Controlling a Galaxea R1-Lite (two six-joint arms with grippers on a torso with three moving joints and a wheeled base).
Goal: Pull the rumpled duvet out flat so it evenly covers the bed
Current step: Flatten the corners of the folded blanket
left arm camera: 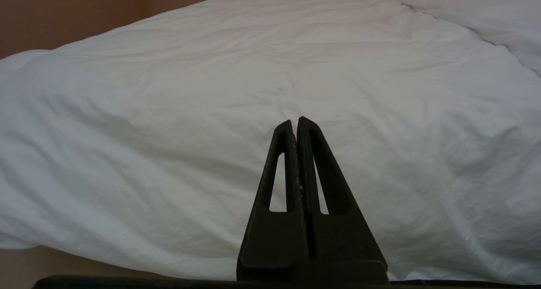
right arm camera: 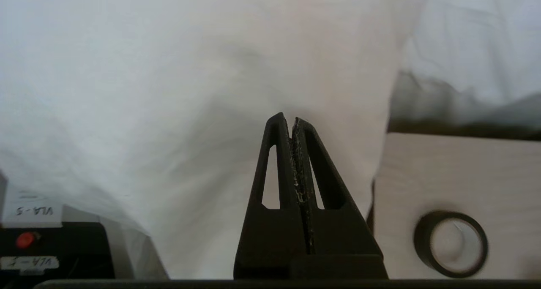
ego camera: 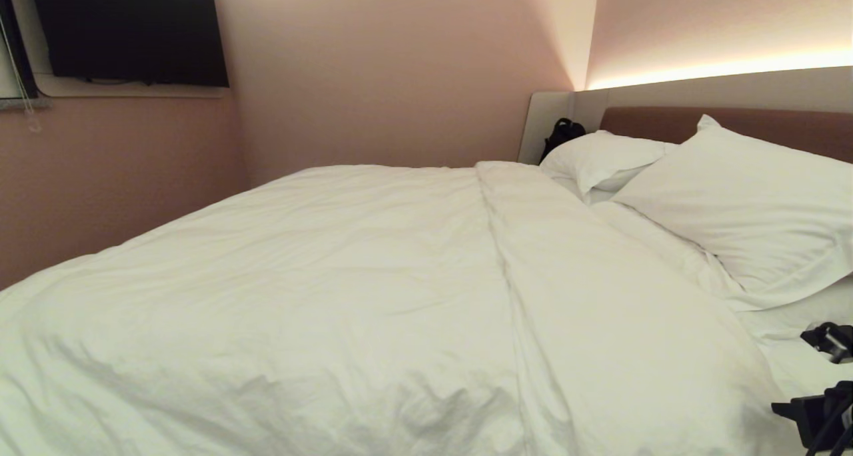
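The white duvet lies spread over most of the bed, with a long raised fold running from the far side toward me. The bed's mauve headboard stands at the right, and a strip of sheeted mattress shows under the pillows. My left gripper is shut and empty, pointing level at the duvet's hanging near side. My right gripper is shut and empty too, close in front of the draped duvet. Part of the right arm shows at the lower right of the head view.
Two white pillows lean by the headboard, with a black bag in the corner behind them. A dark screen hangs on the left wall. A pale wooden surface beside the bed carries a roll of black tape.
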